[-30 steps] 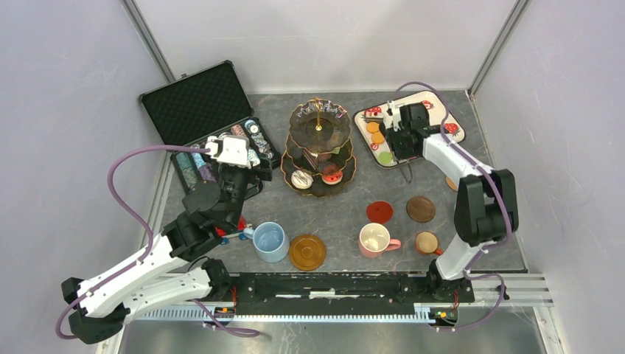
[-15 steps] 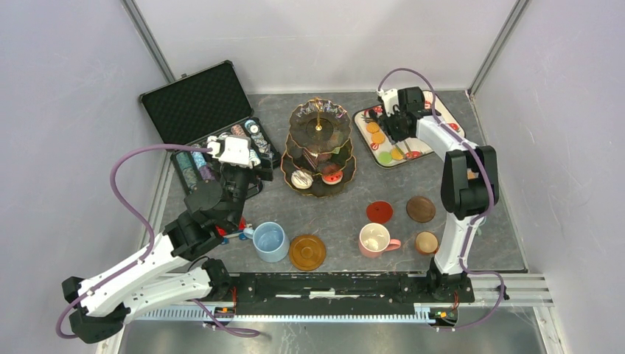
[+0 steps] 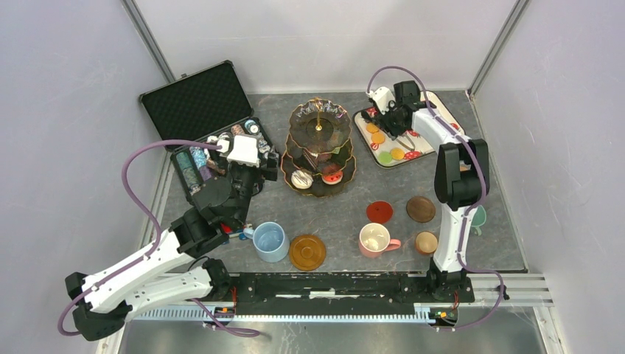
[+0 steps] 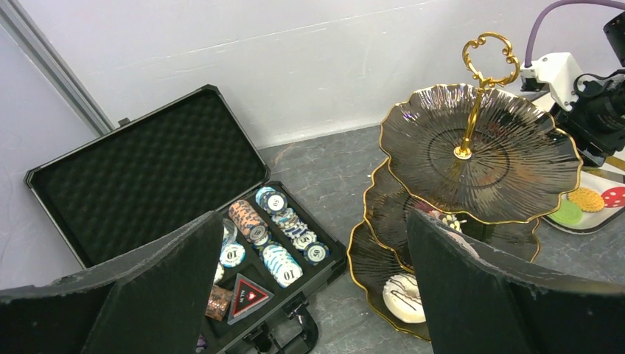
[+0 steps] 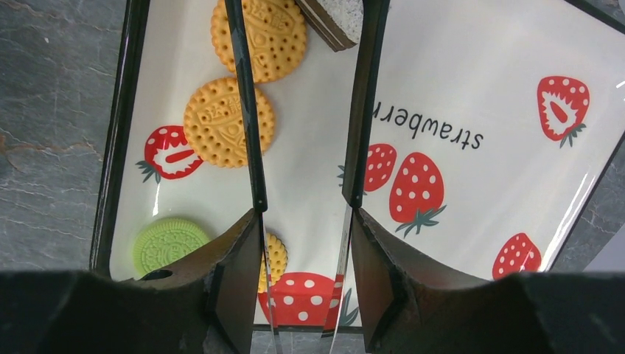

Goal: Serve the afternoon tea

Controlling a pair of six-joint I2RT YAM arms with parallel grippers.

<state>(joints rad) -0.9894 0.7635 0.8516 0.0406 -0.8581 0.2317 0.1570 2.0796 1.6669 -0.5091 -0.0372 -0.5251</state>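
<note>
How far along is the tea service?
Done: a white-iced donut sits on the bottom tier of the dark three-tier gold-rimmed stand. In hand: the right pincer holds metal tongs over biscuits on the strawberry-print tray; the left pincer hangs open. Left: those biscuits, and the blue mug and pink mug stand beside the round coasters.

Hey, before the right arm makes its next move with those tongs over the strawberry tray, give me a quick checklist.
1. Tongs clamped in the right jaws: ok.
2. Grey cake slice between the tong arms: ok.
3. Slice actually pinched: cannot tell, the tips are out of frame.
4. Tongs over the strawberry tray: ok.
5. Stand top tier bare for a treat: ok.
6. Left jaws wide open, empty, apart from the stand: ok.
</note>
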